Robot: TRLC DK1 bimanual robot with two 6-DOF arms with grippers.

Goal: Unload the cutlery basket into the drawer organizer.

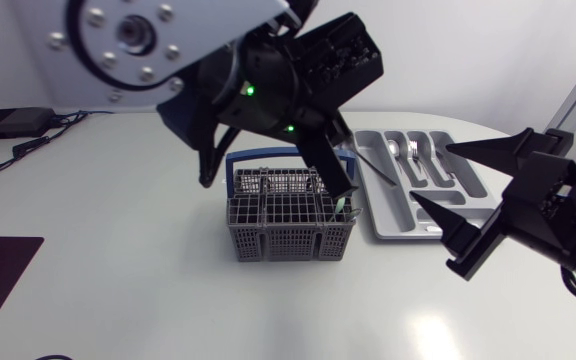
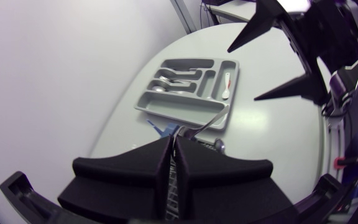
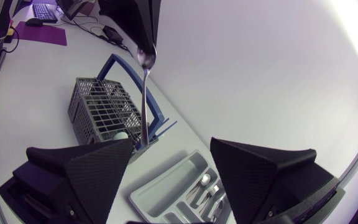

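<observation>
Left arm (image 1: 168, 50) fills the head view, hanging right over the grey cutlery basket (image 1: 293, 215) at mid-table. And look at the left gripper (image 2: 173, 140): fingers pressed tight together, pinching a spoon (image 3: 145, 93) by its bowl end. The handle slants out sideways toward the drawer organizer, above the basket's rim. Its tip is clear of the basket. Over to the right gripper (image 1: 430, 173): wedges spread wide, nothing between them, poised above the near end of the grey drawer organizer (image 1: 393, 228). The organizer sits just beside the basket, with spoons (image 1: 413, 150) lying in its compartments.
</observation>
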